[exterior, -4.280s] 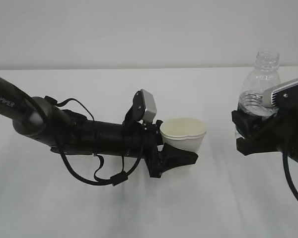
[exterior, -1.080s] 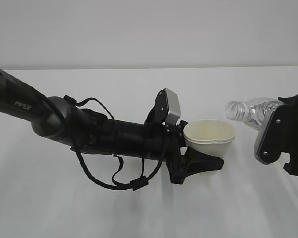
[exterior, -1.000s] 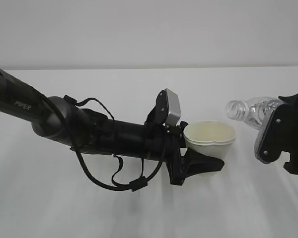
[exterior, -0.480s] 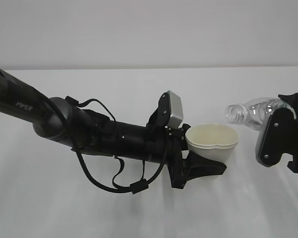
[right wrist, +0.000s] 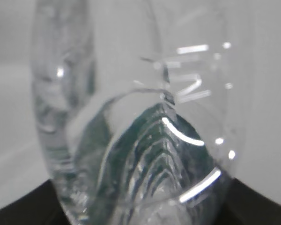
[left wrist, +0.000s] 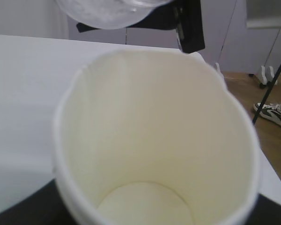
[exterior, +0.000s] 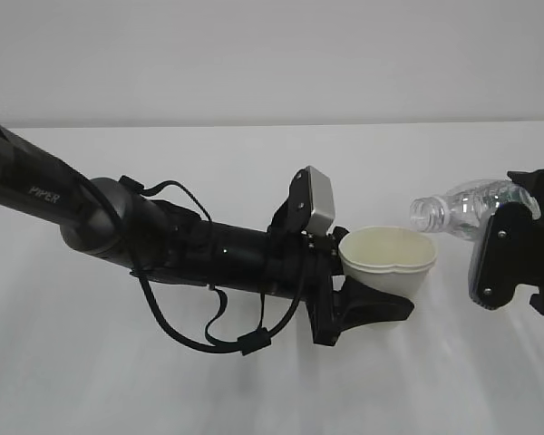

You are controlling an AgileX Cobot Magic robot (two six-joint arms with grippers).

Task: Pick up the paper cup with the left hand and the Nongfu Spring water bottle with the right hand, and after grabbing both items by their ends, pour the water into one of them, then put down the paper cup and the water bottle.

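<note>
The white paper cup (exterior: 387, 263) is held upright above the table, with my left gripper (exterior: 367, 299) shut on its lower body. Its cream inside fills the left wrist view (left wrist: 154, 140); no water shows on its bottom. My right gripper (exterior: 512, 258) is shut on the clear Nongfu Spring water bottle (exterior: 458, 207), which lies tipped nearly level, its open mouth pointing left over the cup's right rim. In the right wrist view the bottle (right wrist: 140, 131) fills the frame up close. Its blurred mouth (left wrist: 107, 9) shows over the cup's far rim in the left wrist view. No stream of water is visible.
A white table (exterior: 118, 381) spreads under both arms, with a pale wall behind it. The left arm (exterior: 163, 245), marked PIPER with looping black cables, stretches across the left half. Past the table's edge are a wooden floor and a shoe (left wrist: 274, 112).
The bottle has tipped further toward level and its mouth has come down and left to the cup's rim. The cup has shifted slightly right and lower with the left gripper.
</note>
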